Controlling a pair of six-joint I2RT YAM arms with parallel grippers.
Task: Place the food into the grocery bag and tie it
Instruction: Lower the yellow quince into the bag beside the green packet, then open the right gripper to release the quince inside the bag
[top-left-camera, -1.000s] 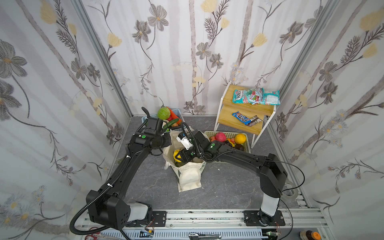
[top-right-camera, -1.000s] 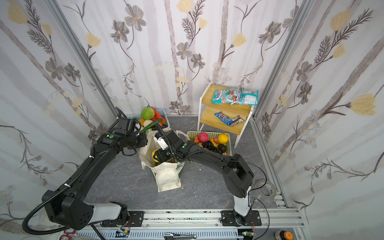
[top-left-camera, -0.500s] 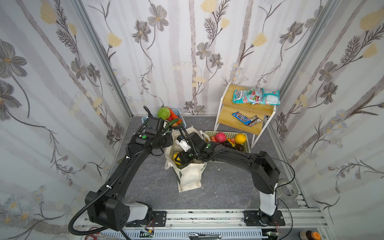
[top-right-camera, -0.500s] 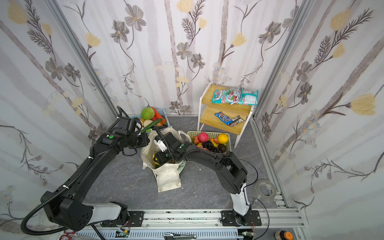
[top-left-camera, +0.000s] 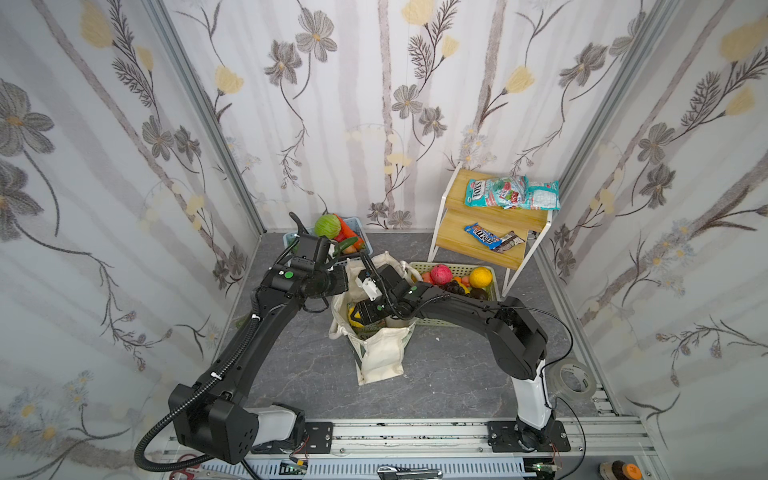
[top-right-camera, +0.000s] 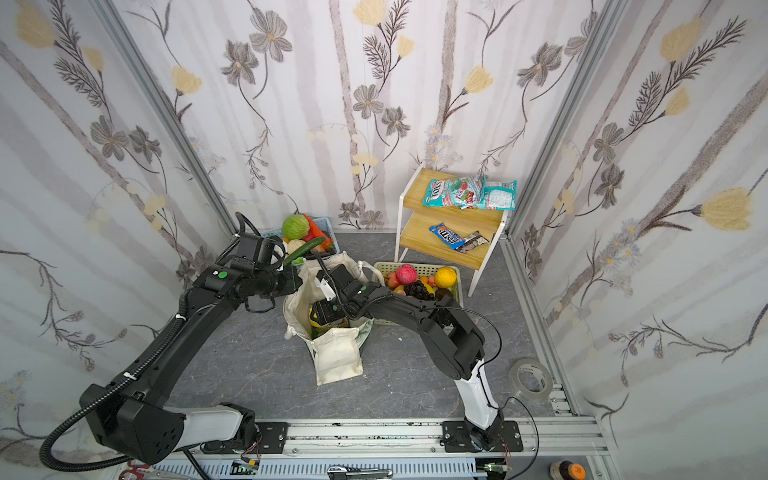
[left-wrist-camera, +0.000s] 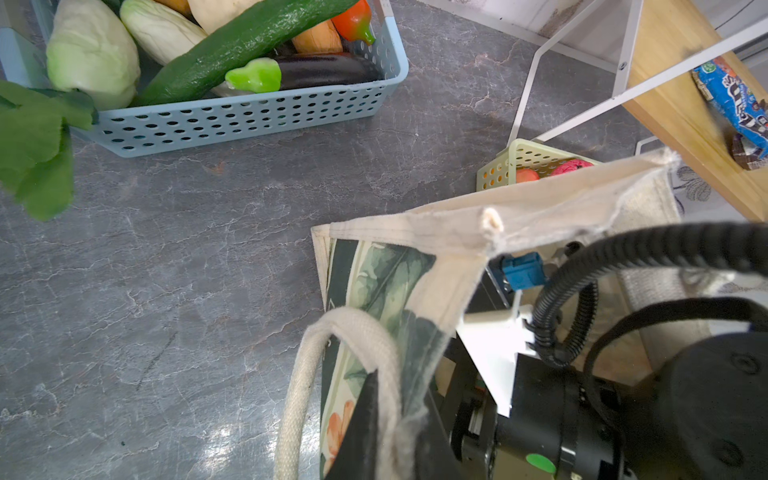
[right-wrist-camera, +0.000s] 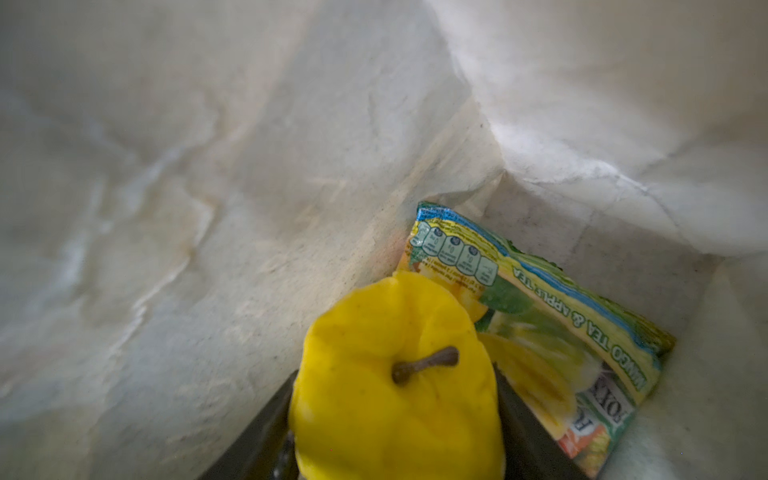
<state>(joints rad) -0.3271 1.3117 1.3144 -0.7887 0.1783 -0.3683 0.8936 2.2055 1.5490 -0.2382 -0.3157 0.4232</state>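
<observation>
The cream grocery bag stands open on the grey floor, leaf-print sides showing. My left gripper is shut on the bag's rim beside a rope handle, holding the mouth up. My right gripper reaches down inside the bag, shut on a yellow fruit with a brown stem. A green-and-yellow snack packet lies on the bag's bottom just beyond the fruit. A round orange sits in the green basket.
A blue basket of vegetables, with a pale oblong one, stands behind the bag. A pale green basket of fruit is to its right. The wooden shelf holds teal packets and a blue packet. A tape roll lies at right.
My right gripper has gone a little lower into the bag with the yellow fruit, its arm stretching out. The left gripper has kept its hold on the rim.
</observation>
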